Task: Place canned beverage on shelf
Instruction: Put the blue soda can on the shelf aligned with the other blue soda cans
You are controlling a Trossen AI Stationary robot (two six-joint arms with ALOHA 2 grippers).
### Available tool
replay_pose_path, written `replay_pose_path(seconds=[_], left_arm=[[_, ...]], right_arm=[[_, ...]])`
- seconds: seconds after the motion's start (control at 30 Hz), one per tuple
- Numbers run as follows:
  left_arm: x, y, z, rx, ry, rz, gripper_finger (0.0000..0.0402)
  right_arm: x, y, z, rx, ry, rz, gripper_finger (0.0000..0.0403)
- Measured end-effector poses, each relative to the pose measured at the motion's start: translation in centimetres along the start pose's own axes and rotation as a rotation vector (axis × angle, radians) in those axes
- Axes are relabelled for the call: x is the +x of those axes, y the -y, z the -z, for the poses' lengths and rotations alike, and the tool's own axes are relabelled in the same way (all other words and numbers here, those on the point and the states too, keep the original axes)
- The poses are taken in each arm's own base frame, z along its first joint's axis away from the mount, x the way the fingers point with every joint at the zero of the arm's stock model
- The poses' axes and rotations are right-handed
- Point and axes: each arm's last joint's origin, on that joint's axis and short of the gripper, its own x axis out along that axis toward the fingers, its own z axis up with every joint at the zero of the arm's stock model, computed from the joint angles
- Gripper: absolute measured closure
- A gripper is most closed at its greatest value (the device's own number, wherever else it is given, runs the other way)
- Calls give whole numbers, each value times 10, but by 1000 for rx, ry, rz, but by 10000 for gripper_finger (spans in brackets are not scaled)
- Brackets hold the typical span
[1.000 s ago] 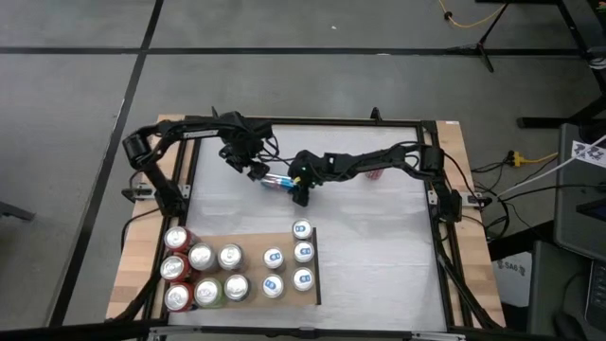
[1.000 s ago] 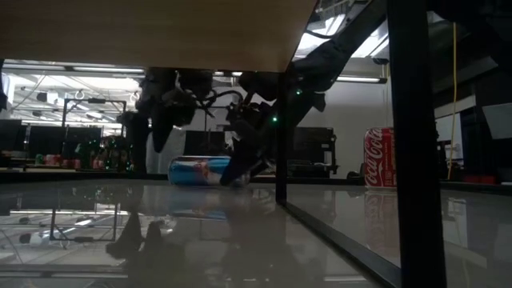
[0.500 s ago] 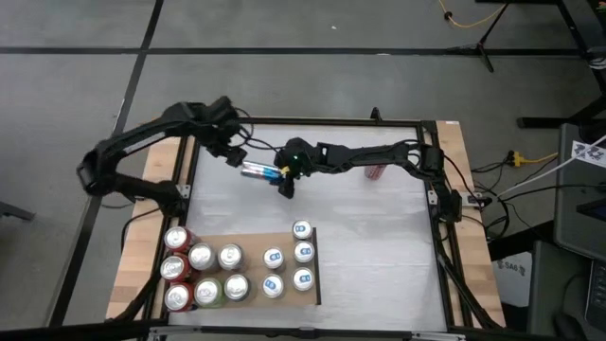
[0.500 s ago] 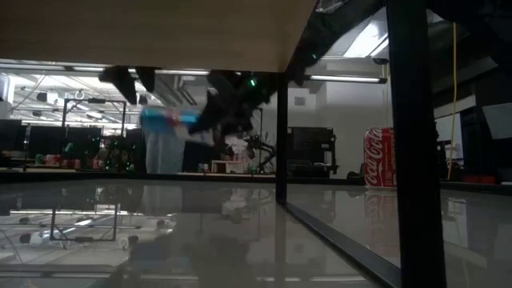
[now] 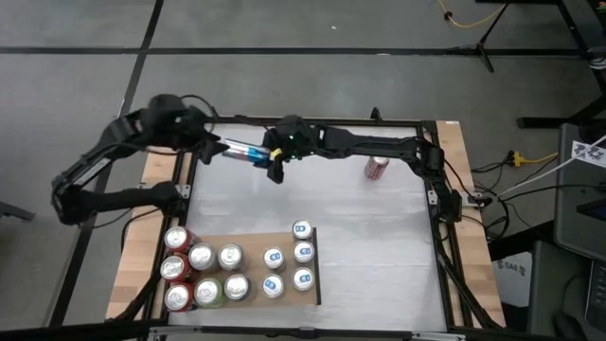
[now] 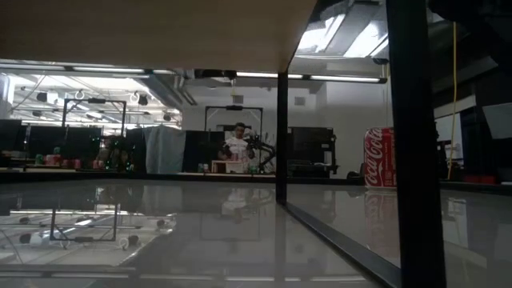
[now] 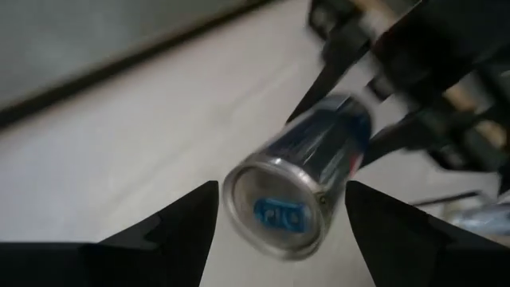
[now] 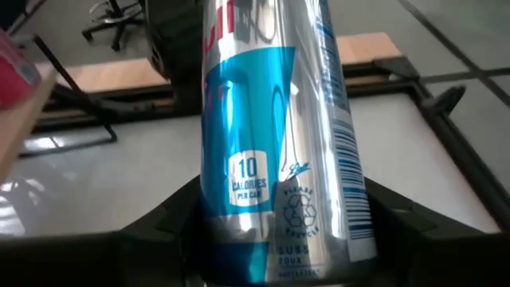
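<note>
A slim blue-and-silver can (image 5: 244,151) hangs above the table's far left part, its tab end (image 7: 285,209) facing my left gripper. My right gripper (image 5: 276,159) is shut on its other end. My left gripper (image 5: 223,147) is open. Its fingers (image 7: 187,223) stand on either side of the tab end with a thin gap, touching nothing. The shelf (image 5: 298,296) is the wood-grain panel at the near left, carrying several upright cans (image 5: 230,257). The low view sees the shelf's underside (image 6: 160,32), with no arm and no blue-and-silver can in it. My right gripper pinches the can's lower end (image 8: 219,239) between its two fingers, one on each side of the round wall. It comes from the table's right, slanting a little downward, and the can sticks out ahead along the fingers. The can is clear of the table, nearly level.
A red cola can (image 5: 376,169) stands on the white table at the far right. The shelf's black post (image 6: 282,136) rises near the table's middle. The black frame rails (image 5: 312,121) run along the table's edges.
My right gripper has lifted the can off the table, where it lay on its side, and carried it up and toward the far left corner. My left gripper has risen and drawn back toward the left edge, staying at the can's tab end. Both have left the low view.
</note>
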Motion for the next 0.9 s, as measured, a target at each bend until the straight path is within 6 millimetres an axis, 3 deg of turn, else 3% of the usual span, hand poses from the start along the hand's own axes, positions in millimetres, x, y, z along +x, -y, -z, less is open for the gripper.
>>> replay_pose_path(seconds=[0.4,0.9], left_arm=[[-53,8,11,213,321,118,134],[-63,17,14,301,320,393,134]], right_arm=[[-18,-9,-37,79,100,-216,175],[-22,-16,-45,129,122,-438,174]])
